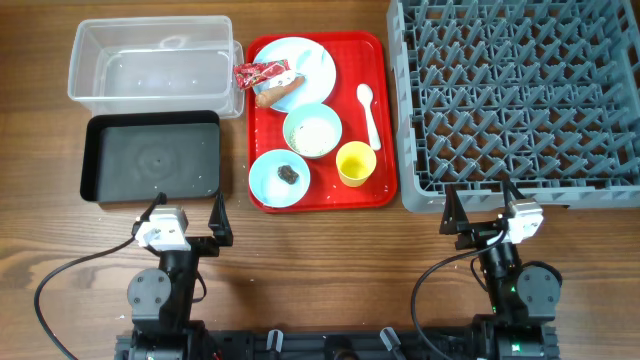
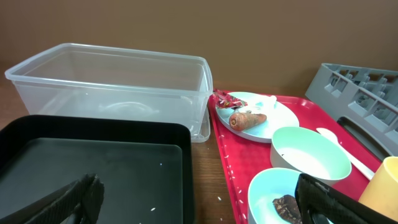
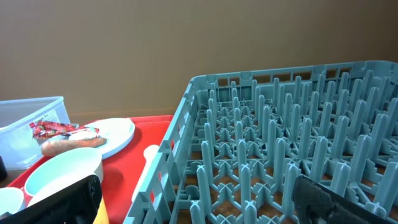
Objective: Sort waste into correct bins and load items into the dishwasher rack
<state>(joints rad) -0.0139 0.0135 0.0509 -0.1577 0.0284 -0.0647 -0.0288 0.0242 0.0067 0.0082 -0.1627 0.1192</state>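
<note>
Facing the black tray [image 1: 92, 160] from the near side of the table [image 1: 300, 250], the left gripper [image 1: 186, 208] is holding its two fingers spread wide and is gripping nothing; it is sitting just short of that tray, not touching it. The right gripper [image 1: 480, 205] is gaping just as wide, likewise with nothing between its fingers, and is pointing at the near wall of the rack [image 1: 520, 100], which is taking up the right side of the table.

The clear tub [image 1: 150, 70] is sitting at the far left, just behind the black tray. Between these two bins and the rack, the red tray [image 1: 375, 50] is carrying everything else. The plate [image 1: 305, 55] is resting at its far end and is bearing the wrapper [image 1: 260, 73] at its left rim, the carrot stick [image 1: 278, 94] at its near rim, and a white scrap of tissue [image 1: 291, 76] between them. The green bowl [image 1: 313, 130] is standing in the middle of the red tray with rice [image 1: 315, 135] showing inside. The blue bowl [image 1: 268, 180] is occupying the near left corner, and the brown lump [image 1: 288, 174] is lying in it. The cup [image 1: 355, 163] is standing upright just right of the blue bowl. The spoon [image 1: 368, 112] is lying along the right side of the red tray, its scoop end pointing away from the robot.
</note>
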